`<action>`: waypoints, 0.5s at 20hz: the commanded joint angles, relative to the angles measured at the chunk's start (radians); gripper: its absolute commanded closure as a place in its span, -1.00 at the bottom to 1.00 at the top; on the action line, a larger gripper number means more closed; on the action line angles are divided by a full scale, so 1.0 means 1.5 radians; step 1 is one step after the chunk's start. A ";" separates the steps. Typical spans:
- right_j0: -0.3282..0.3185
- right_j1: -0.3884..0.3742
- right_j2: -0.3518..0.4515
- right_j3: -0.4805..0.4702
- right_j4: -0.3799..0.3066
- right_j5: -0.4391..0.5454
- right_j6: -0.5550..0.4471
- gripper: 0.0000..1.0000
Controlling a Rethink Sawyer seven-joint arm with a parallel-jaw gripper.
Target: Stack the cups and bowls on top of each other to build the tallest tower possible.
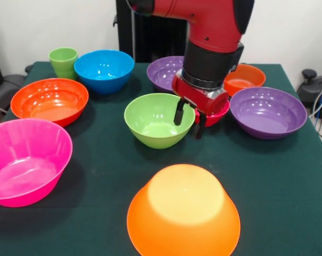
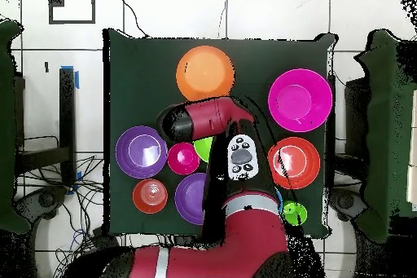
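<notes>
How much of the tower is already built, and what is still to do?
Done: only the base, the upturned orange bowl, with nothing on it yet. In hand: the open end effector hangs at the green bowl's rim and holds nothing. Left: all other bowls and the light-green cup stand apart on the table.

You are seeing an upturned orange bowl (image 1: 183, 213) sitting alone at the front edge. Upright pink (image 1: 23, 160), red-orange (image 1: 49, 100), blue (image 1: 104, 70), green (image 1: 158, 119) and purple (image 1: 267, 112) bowls are lying apart around it. The light-green cup (image 1: 63, 62) is standing upright just beside the blue bowl.
</notes>
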 commanded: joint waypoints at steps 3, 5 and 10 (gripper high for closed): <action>0.033 0.078 0.003 -0.012 -0.024 -0.027 -0.002 -1.00; 0.042 0.080 -0.008 -0.014 -0.029 -0.031 0.002 -1.00; 0.058 0.085 -0.027 -0.024 -0.027 -0.033 0.003 1.00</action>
